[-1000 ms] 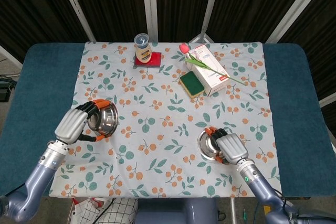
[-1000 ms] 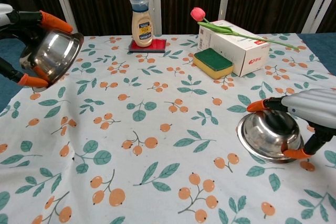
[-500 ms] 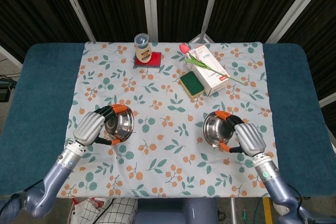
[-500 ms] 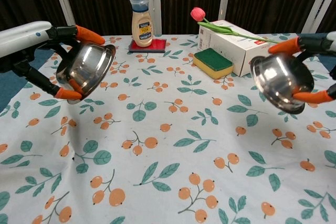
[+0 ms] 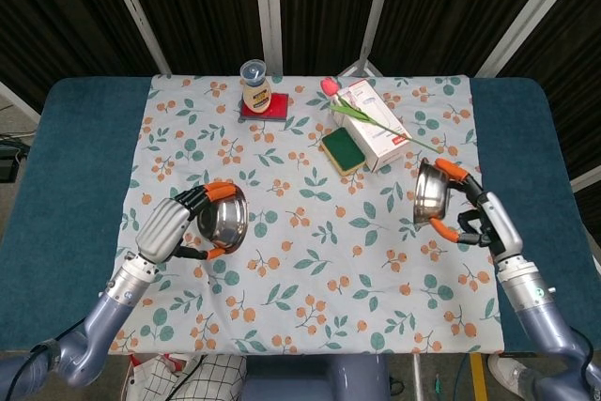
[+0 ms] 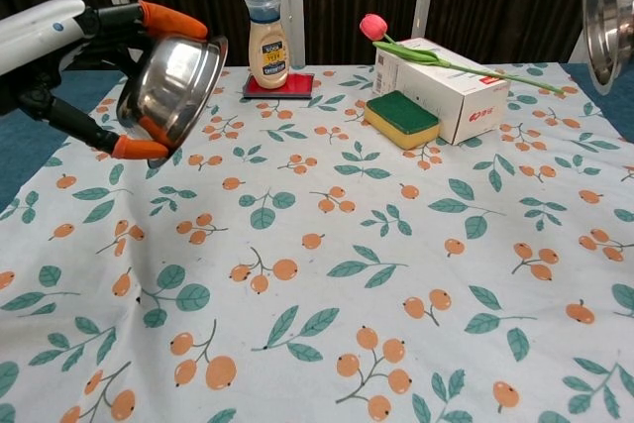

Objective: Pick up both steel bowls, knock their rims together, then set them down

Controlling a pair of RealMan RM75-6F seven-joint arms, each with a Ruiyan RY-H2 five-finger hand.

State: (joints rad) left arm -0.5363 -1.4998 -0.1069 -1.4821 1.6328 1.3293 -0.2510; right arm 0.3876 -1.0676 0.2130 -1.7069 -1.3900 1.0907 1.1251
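Steel bowls (image 5: 223, 216) (image 5: 429, 192) tipped, mouths facing inward, gripped aloft by left hand (image 5: 165, 229), right hand (image 5: 484, 216).

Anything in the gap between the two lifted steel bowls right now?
Nothing: the head view shows only bare floral tablecloth between the left bowl and the right bowl.

Left hand (image 6: 69, 66) holds a steel bowl (image 6: 178, 81) (tilted) above the tablecloth (image 6: 317, 274)
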